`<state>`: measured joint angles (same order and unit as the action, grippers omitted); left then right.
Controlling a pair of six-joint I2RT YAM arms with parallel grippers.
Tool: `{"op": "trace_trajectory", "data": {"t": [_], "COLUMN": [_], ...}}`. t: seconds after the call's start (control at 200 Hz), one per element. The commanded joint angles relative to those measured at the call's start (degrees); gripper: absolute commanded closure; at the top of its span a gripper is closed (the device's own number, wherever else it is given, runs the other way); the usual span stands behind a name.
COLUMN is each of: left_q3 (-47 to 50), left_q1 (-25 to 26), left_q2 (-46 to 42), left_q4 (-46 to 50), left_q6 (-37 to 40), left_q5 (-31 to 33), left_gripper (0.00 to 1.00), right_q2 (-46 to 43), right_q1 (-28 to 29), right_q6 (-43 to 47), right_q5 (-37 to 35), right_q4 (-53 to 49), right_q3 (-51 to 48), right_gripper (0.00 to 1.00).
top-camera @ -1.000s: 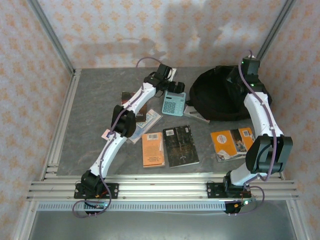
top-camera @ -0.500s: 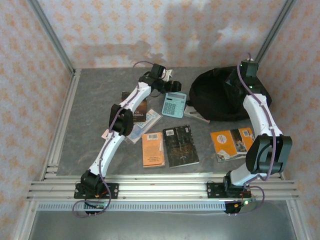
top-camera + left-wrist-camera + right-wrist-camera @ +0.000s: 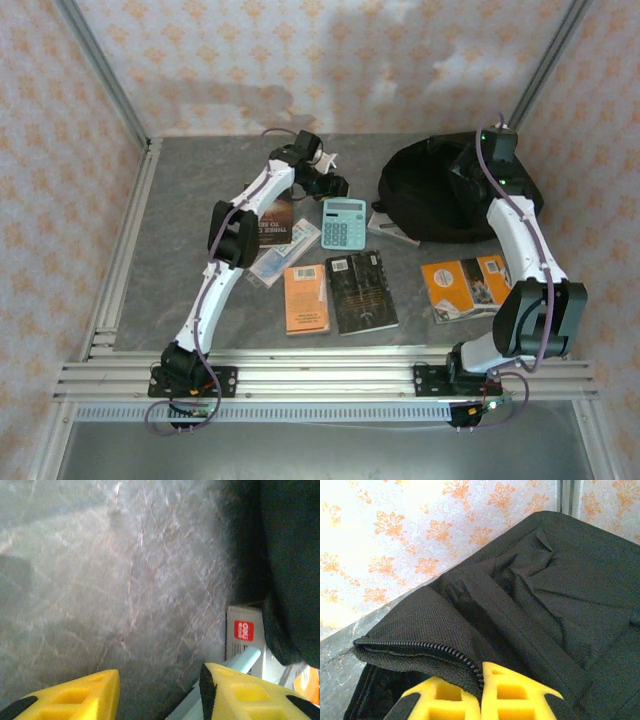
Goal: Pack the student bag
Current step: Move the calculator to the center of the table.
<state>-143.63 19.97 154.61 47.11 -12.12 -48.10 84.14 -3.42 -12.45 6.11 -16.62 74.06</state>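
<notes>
Right gripper (image 3: 481, 680) clamped tight on zippered lip of student bag (image 3: 560, 605); left gripper (image 3: 160, 690) partly open, hovering over grey table (image 3: 125, 580).

A teal calculator (image 3: 345, 222) lay on the grey table (image 3: 180, 220). Just nearer than it lay a black book (image 3: 361, 290), near-left an orange book (image 3: 306, 298), and far right an open orange book (image 3: 465, 285).

A lab test cell: aluminium frame (image 3: 320, 376), wallpapered walls (image 3: 300, 60), grey tabletop (image 3: 180, 230).
</notes>
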Motion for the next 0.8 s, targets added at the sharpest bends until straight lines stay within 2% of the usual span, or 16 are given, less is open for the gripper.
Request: {"op": "trace_trajectory", "data": {"t": [0.0, 0.155, 0.285, 0.41, 0.575, 0.796], "left_q3": [2.52, 7.56, 12.69, 15.88, 19.22, 19.49], "left_q1": [-0.10, 0.16, 0.18, 0.18, 0.16, 0.42], "left_q2": [-4.32, -6.99, -10.19, -12.24, -13.94, -14.93], "left_q4": [4.39, 6.64, 7.22, 7.69, 5.15, 3.45], "left_q6": [2.62, 5.57, 8.01, 9.36, 8.53, 8.07], "left_q5": [-2.97, -4.44, -5.42, -4.05, -3.43, -2.55], "left_gripper": [0.54, 0.49, 0.55, 0.54, 0.37, 0.28], "right_q2": [-2.40, -2.52, -2.59, -2.58, -2.75, -2.75], "right_q1": [-0.32, -0.32, -0.30, -0.27, -0.28, -0.27], "right_q6": [-1.29, -1.70, -2.02, -2.67, -3.06, -3.85], "right_q5": [0.80, 1.27, 1.39, 1.82, 2.42, 3.35], "right_q4": [2.64, 2.71, 2.81, 3.01, 3.48, 3.43], "right_q3": [-0.32, -0.32, -0.32, -0.66, -1.30, -1.46], "right_gripper": [1.00, 1.00, 1.00, 1.00, 1.00, 1.00]}}
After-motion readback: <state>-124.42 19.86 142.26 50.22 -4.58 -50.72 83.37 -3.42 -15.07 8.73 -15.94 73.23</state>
